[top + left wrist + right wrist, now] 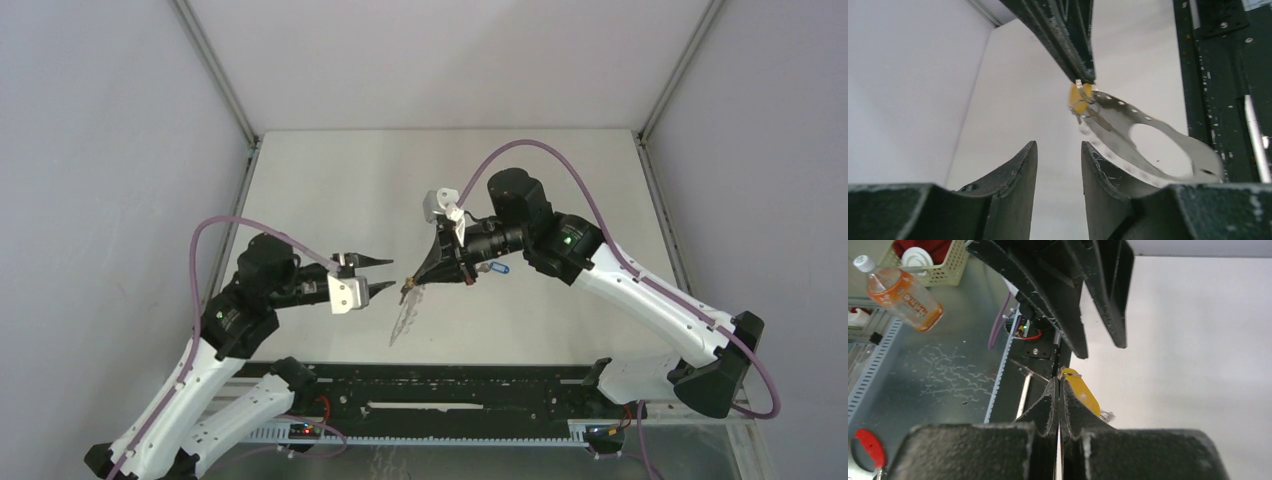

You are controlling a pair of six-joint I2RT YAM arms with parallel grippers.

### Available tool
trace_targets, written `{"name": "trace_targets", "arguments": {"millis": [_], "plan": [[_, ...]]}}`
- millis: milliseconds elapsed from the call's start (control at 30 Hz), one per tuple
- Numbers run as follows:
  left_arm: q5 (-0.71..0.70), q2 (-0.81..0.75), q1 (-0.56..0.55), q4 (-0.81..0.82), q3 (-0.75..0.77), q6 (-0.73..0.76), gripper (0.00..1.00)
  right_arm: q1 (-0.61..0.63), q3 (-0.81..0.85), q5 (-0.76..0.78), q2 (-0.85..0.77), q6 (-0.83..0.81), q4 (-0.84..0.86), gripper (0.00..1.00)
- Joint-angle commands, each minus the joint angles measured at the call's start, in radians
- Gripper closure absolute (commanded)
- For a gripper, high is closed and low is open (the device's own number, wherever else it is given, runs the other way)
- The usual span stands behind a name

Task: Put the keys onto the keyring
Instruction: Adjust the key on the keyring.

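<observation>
Above the table, my right gripper [408, 284] is shut on the metal loops at the keyring's edge. The grey keyring [404, 318] hangs down from it. In the left wrist view the hoop [1113, 132] curves off to the right, and the yellow key [1079, 95] sits in the loop cluster just under the right fingertips. The right wrist view shows that yellow key [1082, 392] pressed beside the shut fingers. My left gripper [392, 273] stands open just left of the keyring with nothing between its fingers [1030, 155]. The blue key [497, 268] hangs at the side of the right wrist.
A black rail [460, 400] runs along the near table edge between the arm bases. Off the table on the left are an orange bottle [903, 292], a yellow-green basket [933, 260] and a red-handled tool [868, 447]. Walls enclose the table.
</observation>
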Motion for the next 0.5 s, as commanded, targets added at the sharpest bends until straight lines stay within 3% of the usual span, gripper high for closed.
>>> {"name": "trace_targets", "arguments": {"millis": [0, 133, 333, 467], "plan": [[-0.007, -0.039, -0.007, 0.128, -0.027, 0.059, 0.57, -0.007, 0.012, -0.099, -0.007, 0.025, 0.041, 1.00], [0.074, -0.065, -0.009, 0.127, -0.049, 0.096, 0.54, -0.007, 0.011, -0.125, 0.012, 0.038, 0.064, 1.00], [0.140, -0.085, -0.009, 0.072, -0.094, 0.280, 0.52, -0.010, 0.013, -0.184, 0.042, 0.080, 0.129, 1.00], [0.159, -0.057, -0.015, 0.076, -0.088, 0.300, 0.53, -0.010, 0.012, -0.211, 0.056, 0.105, 0.168, 1.00]]}}
